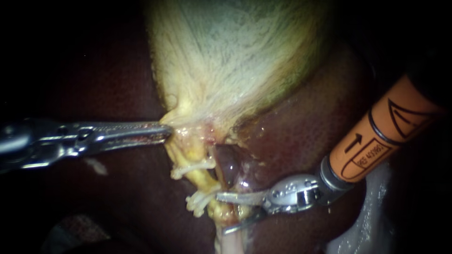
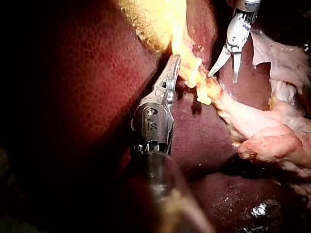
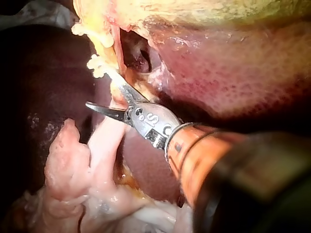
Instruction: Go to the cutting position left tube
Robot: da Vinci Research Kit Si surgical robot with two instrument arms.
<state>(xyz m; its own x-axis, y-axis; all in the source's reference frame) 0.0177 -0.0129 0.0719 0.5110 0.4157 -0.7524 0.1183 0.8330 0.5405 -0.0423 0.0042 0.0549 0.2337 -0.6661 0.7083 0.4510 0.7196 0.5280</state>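
Endoscope view: slender steel left instrument point(image 1: 162, 132), jaws pressed together, pinching the lower edge of the pale yellow-white fibrous gallbladder point(image 1: 235, 56). Yellow left tube point(image 1: 198, 178) drops from that edge, crossed by upper white clip point(image 1: 195, 167) and lower white clip point(image 1: 201, 200). Orange-sleeved right instrument point(image 1: 221, 214), blades spread just below the lower clip, both on one side of the tube; contact unclear. Bare dark red liver point(image 1: 301, 131) flanks both sides.

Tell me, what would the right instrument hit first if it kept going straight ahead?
Probably the tube: the right instrument points its open jaws at it, beside the lower clip. Depth is unclear.
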